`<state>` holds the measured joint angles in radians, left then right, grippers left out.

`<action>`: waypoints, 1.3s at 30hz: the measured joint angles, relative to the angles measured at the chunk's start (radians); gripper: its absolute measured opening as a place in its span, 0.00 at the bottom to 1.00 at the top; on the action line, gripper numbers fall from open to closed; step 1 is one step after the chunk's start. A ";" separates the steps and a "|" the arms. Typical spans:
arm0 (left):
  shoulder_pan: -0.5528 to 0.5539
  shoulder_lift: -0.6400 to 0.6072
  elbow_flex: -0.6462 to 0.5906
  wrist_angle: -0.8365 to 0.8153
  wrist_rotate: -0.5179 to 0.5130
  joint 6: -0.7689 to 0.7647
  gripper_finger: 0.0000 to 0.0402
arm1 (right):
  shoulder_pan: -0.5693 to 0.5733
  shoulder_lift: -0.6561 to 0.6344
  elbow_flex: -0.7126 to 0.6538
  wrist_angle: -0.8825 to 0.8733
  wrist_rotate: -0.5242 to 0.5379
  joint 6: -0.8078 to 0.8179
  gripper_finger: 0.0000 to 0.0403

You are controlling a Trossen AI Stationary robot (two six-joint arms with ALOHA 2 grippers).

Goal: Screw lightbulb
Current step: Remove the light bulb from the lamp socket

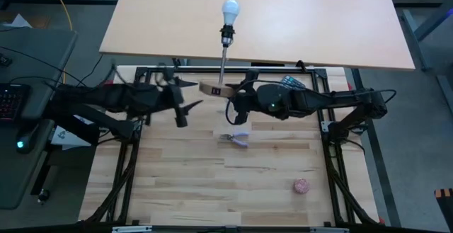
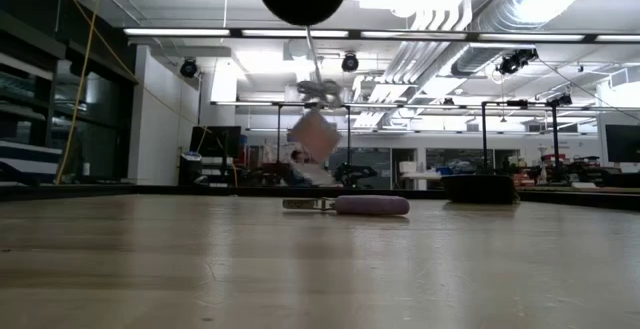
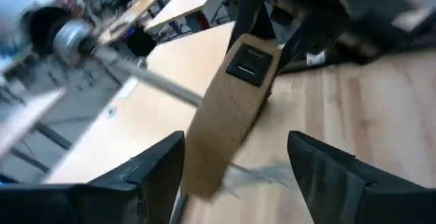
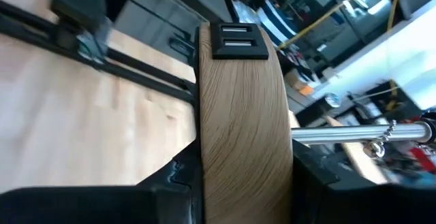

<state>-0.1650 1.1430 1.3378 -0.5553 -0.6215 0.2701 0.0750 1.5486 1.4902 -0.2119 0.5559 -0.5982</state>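
The lightbulb point(image 1: 230, 8) sits in the lamp socket, upper centre of the high view. Our right gripper point(image 4: 245, 183) pinches the wooden lamp base point(image 4: 242, 115); our left gripper point(image 3: 235, 176) is spread beside it. If the base slips, we risk dropping the lamp.

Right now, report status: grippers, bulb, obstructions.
Right gripper shut on lamp base, lamp held up, tipped flat. Left gripper open, beside base. Bulb seated in socket. Pink-handled tool and pink ball on table, apart.
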 joint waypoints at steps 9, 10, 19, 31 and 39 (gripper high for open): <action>-0.023 -0.263 -0.254 -0.035 -0.078 -0.969 0.62 | -0.068 0.000 0.000 0.004 -0.014 -0.093 0.31; -0.038 -0.296 -0.333 0.032 -0.120 -1.099 0.62 | -0.072 0.000 0.000 0.003 -0.017 -0.101 0.31; -0.072 -0.279 -0.949 1.302 -0.386 -1.750 0.62 | -0.073 0.043 0.000 -0.011 -0.051 -0.215 0.31; -0.070 -0.076 -0.867 1.536 -0.385 -1.802 0.62 | -0.066 0.126 0.000 0.108 -0.014 -0.360 0.30; -0.057 -0.020 -0.835 1.523 -0.356 -1.838 0.62 | -0.046 0.129 0.000 0.127 -0.010 -0.422 0.30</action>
<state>-0.2217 1.1228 0.5024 0.9682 -0.9771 -1.5675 0.0288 1.6775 1.4906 -0.0851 0.5463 -1.0206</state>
